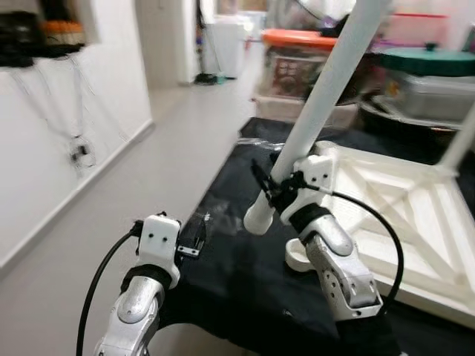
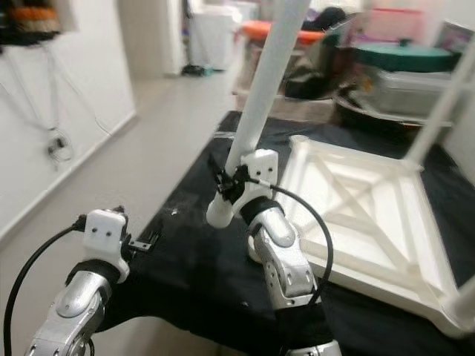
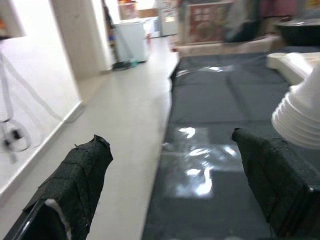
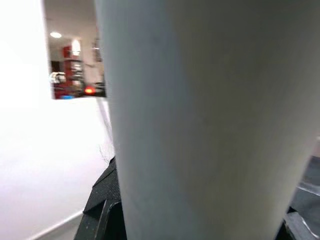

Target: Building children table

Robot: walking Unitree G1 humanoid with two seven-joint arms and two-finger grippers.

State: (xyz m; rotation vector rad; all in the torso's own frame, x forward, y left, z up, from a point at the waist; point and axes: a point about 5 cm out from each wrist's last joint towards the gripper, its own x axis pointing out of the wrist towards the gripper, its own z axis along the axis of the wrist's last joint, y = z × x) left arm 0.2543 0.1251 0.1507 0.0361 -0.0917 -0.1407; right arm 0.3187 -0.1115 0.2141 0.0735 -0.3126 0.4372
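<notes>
Right now, as I see it:

Right gripper (image 1: pixel 273 189): my black fingers are closed around a white table leg (image 1: pixel 320 96), gripping it near its lower end.
Table leg: it tilts up and away from me, its upper part leaving the top of the head views; its ribbed lower end (image 3: pixel 299 117) hangs just above the black sheet (image 1: pixel 245 259), free of the tabletop.
Right wrist view: the leg (image 4: pixel 200 120) stands very close to the camera, with one black finger (image 4: pixel 102 210) at its side.
Left gripper (image 3: pixel 185 200): my two fingers are spread wide apart with nothing between them; it hovers over the near left edge of the black sheet, with bare floor (image 1: pixel 133 200) beside it.
Tabletop (image 1: pixel 401 215): white, lying upside down on the black sheet to my right, ribs and diagonal braces facing up.
Fitted leg (image 1: pixel 459 144): another white leg rises from the tabletop's far right corner.
Near corner socket (image 1: pixel 297 258): a round white socket sits just beside my right forearm.
Background: plastic storage bins (image 1: pixel 312 63) with orange and green lids stand beyond the sheet, blurred.
</notes>
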